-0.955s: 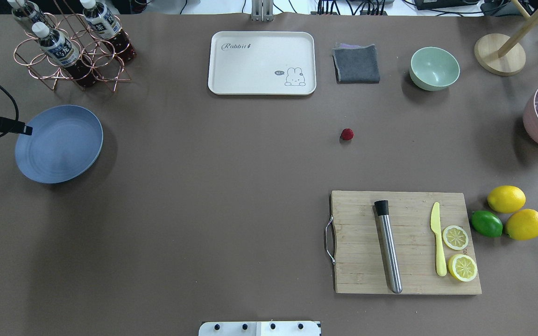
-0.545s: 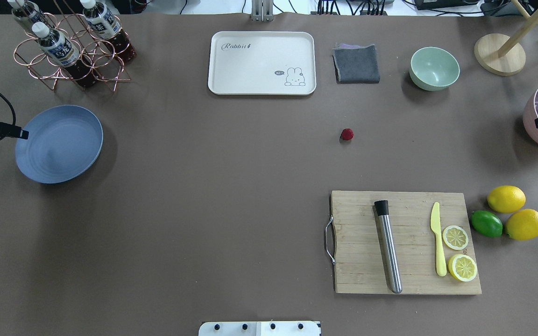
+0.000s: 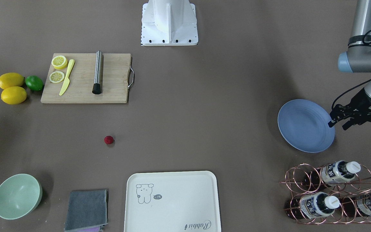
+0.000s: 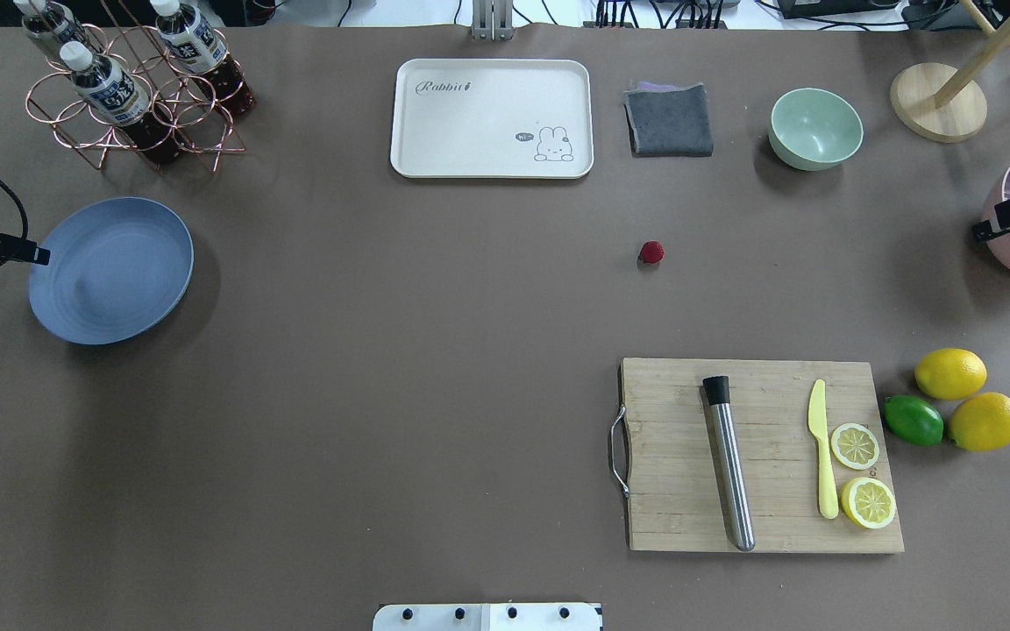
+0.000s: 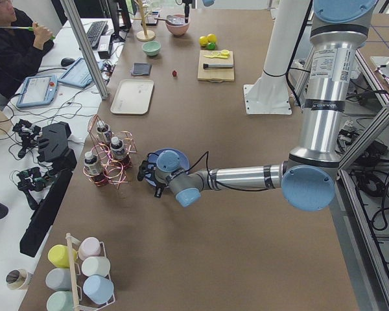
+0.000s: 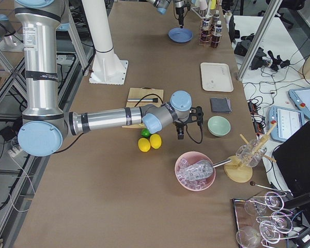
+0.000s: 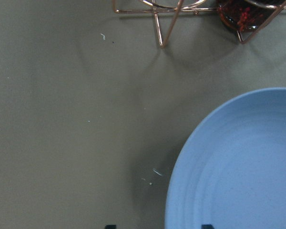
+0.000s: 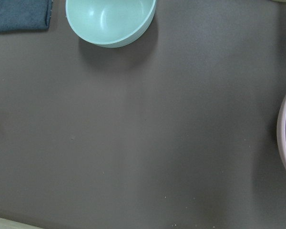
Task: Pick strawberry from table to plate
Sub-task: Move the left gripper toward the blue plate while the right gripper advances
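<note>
The strawberry [image 4: 651,252] is a tiny red berry lying alone on the table [image 4: 400,350], also seen in the front view [image 3: 109,140]. The blue plate [image 4: 110,269] sits far to the left with nothing on it, and it fills the lower right of the left wrist view [image 7: 238,167]. My left gripper [image 4: 32,254] hangs at the plate's left rim, open, its two fingertips [image 7: 110,226] apart and holding nothing. My right gripper [image 4: 987,233] enters at the right edge over bare table between the mint and pink bowls, far from the berry, with its fingers spread and nothing between them.
A cream tray [image 4: 492,118], grey cloth [image 4: 669,120] and mint bowl [image 4: 815,128] line the far side. A cutting board [image 4: 759,456] with a steel tube, knife and lemon slices lies near right, beside lemons and a lime [image 4: 913,420]. A bottle rack [image 4: 132,88] stands behind the plate.
My right gripper has come into view at the right edge and moved left. The left gripper has come down slightly at the plate's rim. The strawberry has not moved.
</note>
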